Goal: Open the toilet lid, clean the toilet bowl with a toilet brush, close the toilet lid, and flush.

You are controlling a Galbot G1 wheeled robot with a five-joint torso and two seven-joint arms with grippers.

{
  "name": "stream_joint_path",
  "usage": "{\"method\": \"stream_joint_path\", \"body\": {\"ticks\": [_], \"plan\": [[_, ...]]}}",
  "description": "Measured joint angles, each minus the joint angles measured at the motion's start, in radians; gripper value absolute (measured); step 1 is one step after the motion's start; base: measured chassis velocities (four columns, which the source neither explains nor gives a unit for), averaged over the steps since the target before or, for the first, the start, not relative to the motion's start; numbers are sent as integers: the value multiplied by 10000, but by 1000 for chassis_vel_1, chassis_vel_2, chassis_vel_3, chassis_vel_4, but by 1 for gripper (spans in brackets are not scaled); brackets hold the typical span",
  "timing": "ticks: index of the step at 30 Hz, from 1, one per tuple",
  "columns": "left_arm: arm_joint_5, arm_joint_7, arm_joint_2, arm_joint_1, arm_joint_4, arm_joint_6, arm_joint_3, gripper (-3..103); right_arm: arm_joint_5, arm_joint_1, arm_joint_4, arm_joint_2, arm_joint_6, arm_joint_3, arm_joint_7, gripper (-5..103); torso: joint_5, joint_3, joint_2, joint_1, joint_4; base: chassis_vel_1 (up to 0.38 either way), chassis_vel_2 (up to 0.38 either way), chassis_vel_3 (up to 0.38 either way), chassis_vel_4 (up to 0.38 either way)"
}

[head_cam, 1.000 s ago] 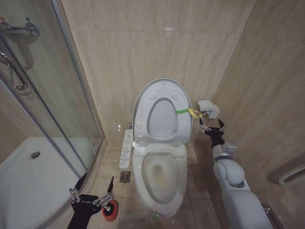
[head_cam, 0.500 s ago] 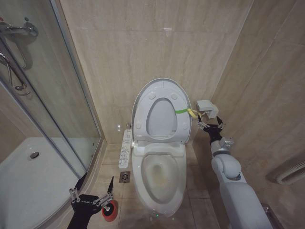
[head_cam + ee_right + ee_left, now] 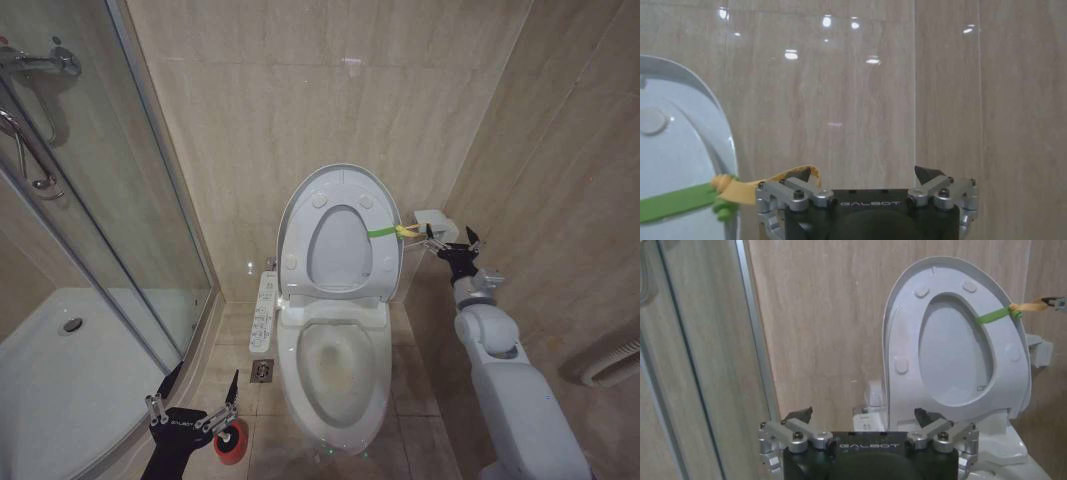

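The toilet lid point(image 3: 340, 182) stands upright against the back wall, with the ring seat raised against it. A green strap point(image 3: 381, 233) with a yellow loop point(image 3: 406, 231) hangs off its right edge. My right gripper point(image 3: 450, 243) is open at that loop, level with it. In the right wrist view the yellow loop point(image 3: 750, 190) lies around one finger of the open right gripper point(image 3: 863, 174), its end between the fingers. The toilet bowl point(image 3: 335, 375) is uncovered. My left gripper point(image 3: 195, 392) hangs open low on the left, over the red holder point(image 3: 233, 443) of the toilet brush.
A glass shower screen point(image 3: 150, 200) and white shower tray point(image 3: 60, 385) take up the left. A white control panel point(image 3: 265, 308) runs along the bowl's left side, near a floor drain point(image 3: 263, 371). A white box point(image 3: 436, 220) is fixed on the wall behind the right gripper.
The right arm has lifted and reached further toward the wall, bringing its gripper up level with the yellow loop. The left arm and the lid have not moved.
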Motion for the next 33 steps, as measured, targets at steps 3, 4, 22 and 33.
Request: {"method": "stream_joint_path", "body": {"ticks": [3,4,22,33], "plan": [[0,-1,-1,-1,0,0,-1,99,174,-537,517,-96,-47,58,-35,100,0,0,0,0,-1,0,0,0,0],[0,0,0,0,0,0,0,99,258,-675,664,-115,-79,58,-35,100,1,0,0,0,-3,0,0,0,0],[0,0,-1,0,0,0,-1,99,626,389,181,-49,-259,-384,213,100,1,0,0,0,4,0,0,0,0],[0,0,0,0,0,0,0,99,487,2210,-1286,-335,-179,-995,302,100,-1,1,0,0,2,0,0,0,0]]}}
